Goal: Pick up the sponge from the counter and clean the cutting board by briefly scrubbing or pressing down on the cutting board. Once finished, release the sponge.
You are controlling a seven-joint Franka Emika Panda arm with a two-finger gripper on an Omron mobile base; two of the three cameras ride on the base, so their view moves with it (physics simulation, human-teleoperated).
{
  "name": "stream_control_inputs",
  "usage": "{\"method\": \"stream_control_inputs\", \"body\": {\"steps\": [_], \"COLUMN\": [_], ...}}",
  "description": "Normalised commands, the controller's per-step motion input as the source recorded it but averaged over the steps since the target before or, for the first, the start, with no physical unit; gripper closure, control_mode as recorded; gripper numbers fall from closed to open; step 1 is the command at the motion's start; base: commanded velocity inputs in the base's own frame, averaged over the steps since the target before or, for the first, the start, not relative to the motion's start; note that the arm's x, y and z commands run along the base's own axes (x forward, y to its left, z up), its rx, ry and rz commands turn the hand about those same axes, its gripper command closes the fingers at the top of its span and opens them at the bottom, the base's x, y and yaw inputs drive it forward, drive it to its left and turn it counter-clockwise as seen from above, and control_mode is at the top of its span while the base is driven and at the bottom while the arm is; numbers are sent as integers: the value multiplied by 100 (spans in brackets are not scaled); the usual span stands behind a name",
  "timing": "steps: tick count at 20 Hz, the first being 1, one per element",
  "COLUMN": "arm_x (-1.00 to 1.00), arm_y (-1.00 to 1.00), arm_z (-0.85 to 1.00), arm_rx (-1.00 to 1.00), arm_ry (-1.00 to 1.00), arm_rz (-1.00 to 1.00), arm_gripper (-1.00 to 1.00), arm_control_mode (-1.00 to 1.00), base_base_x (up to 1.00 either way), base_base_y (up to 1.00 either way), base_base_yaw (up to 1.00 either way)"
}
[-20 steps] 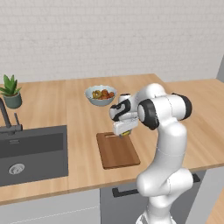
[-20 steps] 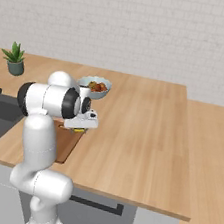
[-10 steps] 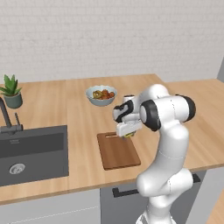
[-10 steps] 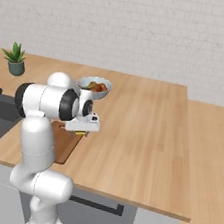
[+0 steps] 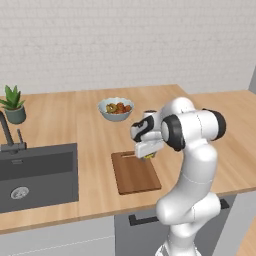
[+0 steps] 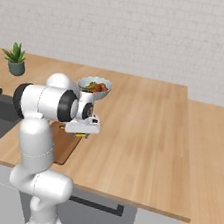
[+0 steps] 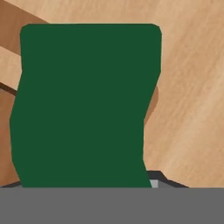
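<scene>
Above board's [image 5: 134,174] 1 o'clock corner, end effector [image 5: 148,156] clamped on sponge [image 7: 85,105]; off-centre press risked landing on worktop [image 5: 60,117].

Light wood-plank bench [image 5: 90,192] with a dark inset sink [image 5: 37,175] at its left end and a dark faucet [image 5: 9,136] rising behind the basin. Resting directly on the bench: a reddish-brown cutting board [image 5: 132,175] near the front edge, just right of the sink; a pale bowl [image 5: 115,108] of mixed produce farther back, well apart from the board; and a small potted plant [image 5: 13,103] at the rear left, behind the sink. The bench top extends rightward as bare planks [image 6: 147,129] toward the wall.
</scene>
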Motion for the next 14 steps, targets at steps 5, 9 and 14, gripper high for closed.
{"method": "stream_control_inputs", "body": {"steps": [5, 9, 14], "arm_x": [-100, -100, -100], "arm_y": [-19, -21, -19], "arm_z": [-99, -76, -60], "arm_rx": [-6, -5, 0], "arm_ry": [12, 11, 28], "arm_rz": [0, 0, 0], "arm_gripper": [100, 100, 100], "arm_control_mode": [-100, -100, -100], "base_base_x": [0, 0, 0], "base_base_y": [0, 0, 0], "base_base_yaw": [0, 0, 0]}}
